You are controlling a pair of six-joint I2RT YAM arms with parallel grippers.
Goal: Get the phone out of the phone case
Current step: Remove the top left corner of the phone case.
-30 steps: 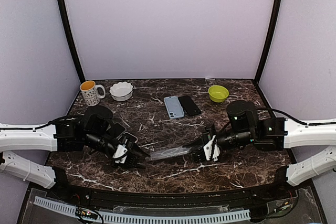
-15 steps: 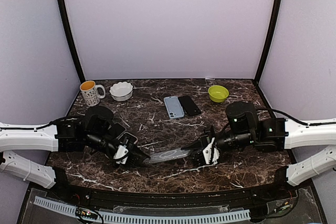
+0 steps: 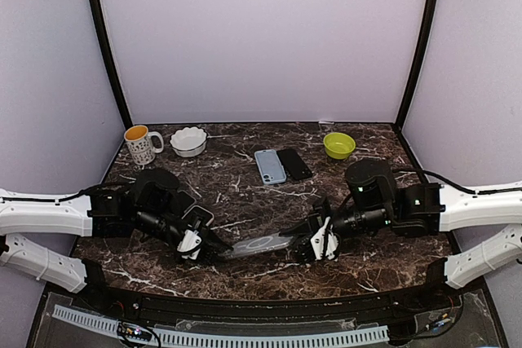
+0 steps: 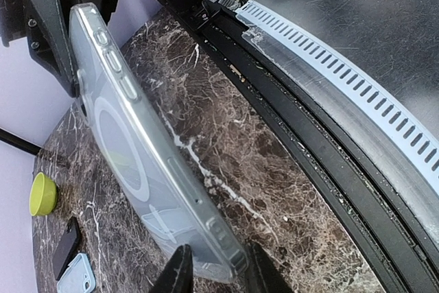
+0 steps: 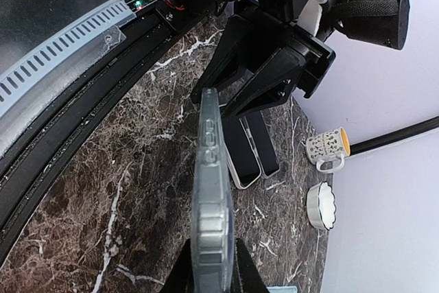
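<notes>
A clear phone case (image 3: 259, 243) with a round ring on its back hangs just above the front middle of the table, between both grippers. Whether a phone sits inside it I cannot tell. My right gripper (image 3: 306, 244) is shut on its right end; in the right wrist view the case (image 5: 211, 197) stands edge-on between the fingers (image 5: 211, 276). My left gripper (image 3: 214, 250) has its fingertips on either side of the case's left end (image 4: 130, 149) and is closing on it (image 4: 214, 276).
A light blue phone (image 3: 270, 166) and a black phone (image 3: 294, 164) lie at the back centre. A green bowl (image 3: 338, 145), a white bowl (image 3: 188, 140) and a mug (image 3: 140, 144) stand along the back. Two more phones (image 5: 250, 149) lie under the left arm.
My left gripper closed partway around the case's free end. My right gripper shifted slightly left with the case.
</notes>
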